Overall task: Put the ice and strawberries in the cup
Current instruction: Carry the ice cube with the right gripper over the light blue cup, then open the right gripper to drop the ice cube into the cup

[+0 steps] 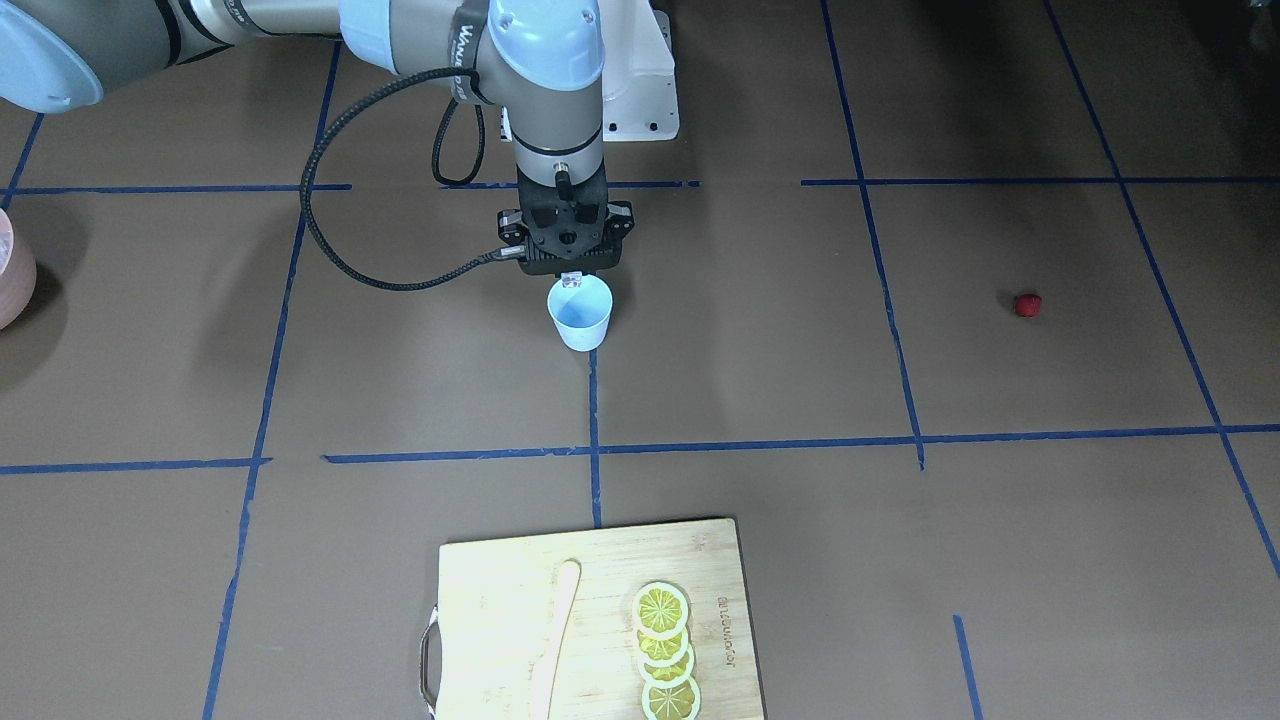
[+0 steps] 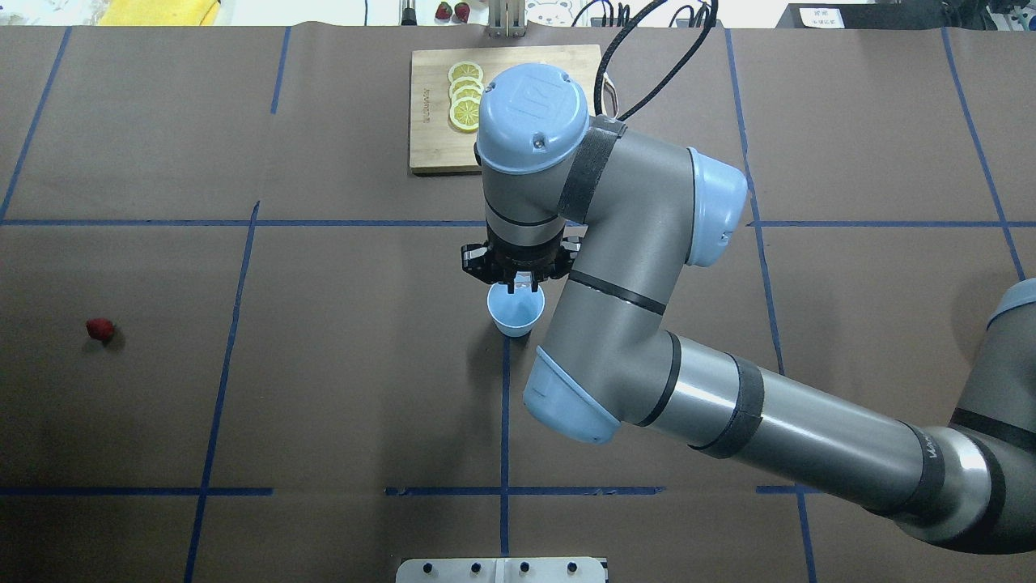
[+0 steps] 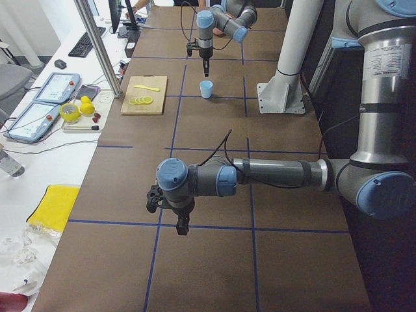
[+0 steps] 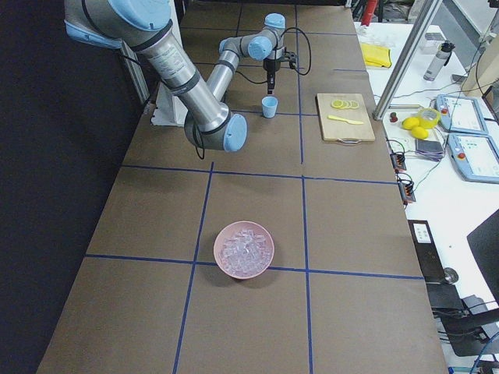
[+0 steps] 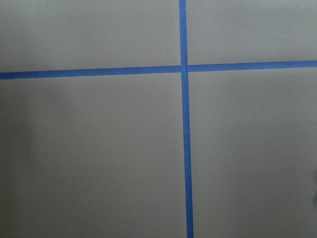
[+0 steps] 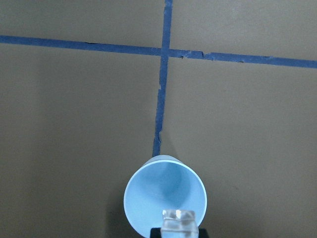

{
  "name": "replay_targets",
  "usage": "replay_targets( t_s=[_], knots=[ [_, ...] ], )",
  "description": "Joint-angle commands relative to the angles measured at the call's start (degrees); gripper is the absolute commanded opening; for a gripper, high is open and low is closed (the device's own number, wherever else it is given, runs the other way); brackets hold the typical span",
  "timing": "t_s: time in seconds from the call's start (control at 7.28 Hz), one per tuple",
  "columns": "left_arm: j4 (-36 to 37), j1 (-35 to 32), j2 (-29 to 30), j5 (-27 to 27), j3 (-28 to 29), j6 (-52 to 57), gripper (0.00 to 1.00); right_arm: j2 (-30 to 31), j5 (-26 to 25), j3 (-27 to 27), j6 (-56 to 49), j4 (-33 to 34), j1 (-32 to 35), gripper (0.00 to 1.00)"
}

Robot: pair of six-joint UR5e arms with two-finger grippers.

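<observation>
Pinching one ice cube [image 6: 178,217] in right gripper [image 1: 571,276], just above empty cup [image 6: 161,191], over its rim side, not centre. Risks glancing off rim or tipping cup on release. Strawberry [image 2: 100,328] well apart on table. Left gripper [image 3: 181,227] empty; cannot tell if open or closed.

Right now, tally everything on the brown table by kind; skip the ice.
Cup: 1
Strawberry: 1
Lemon slices: 4
Cutting board: 1
Pale knife: 1
Pink bowl: 1
Total: 9
</observation>
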State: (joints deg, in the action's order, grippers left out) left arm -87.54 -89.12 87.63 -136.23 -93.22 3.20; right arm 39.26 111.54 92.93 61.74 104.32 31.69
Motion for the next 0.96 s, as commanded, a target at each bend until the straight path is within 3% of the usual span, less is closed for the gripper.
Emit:
replay_targets(
  t_s=[0.0,0.27,0.41,0.55,0.69,0.82],
  knots=[
    [0.0,0.0,0.09,0.0,0.06,-0.03,1.0,-0.14,-1.4,-4.05,0.14,-3.94,-1.19,0.01],
    [0.0,0.0,0.7,0.08,0.67,-0.03,1.0,-0.32,-1.41,-3.98,0.14,-4.04,-1.55,0.03],
    [0.0,0.0,0.7,0.09,0.67,-0.03,1.0,-0.32,-1.41,-4.07,0.14,-4.04,-1.55,0.18],
    [0.0,0.0,0.7,0.09,0.67,-0.03,1.0,-0.41,-1.41,-4.07,0.14,-4.04,-1.55,0.68],
    [0.0,0.0,0.7,0.09,0.67,-0.03,1.0,-0.41,-1.5,-3.98,0.14,-3.95,-1.55,0.98],
    [0.0,0.0,0.79,0.09,0.59,-0.03,1.0,-0.41,-1.5,-3.98,0.14,-3.95,-1.55,0.98]
  ],
)
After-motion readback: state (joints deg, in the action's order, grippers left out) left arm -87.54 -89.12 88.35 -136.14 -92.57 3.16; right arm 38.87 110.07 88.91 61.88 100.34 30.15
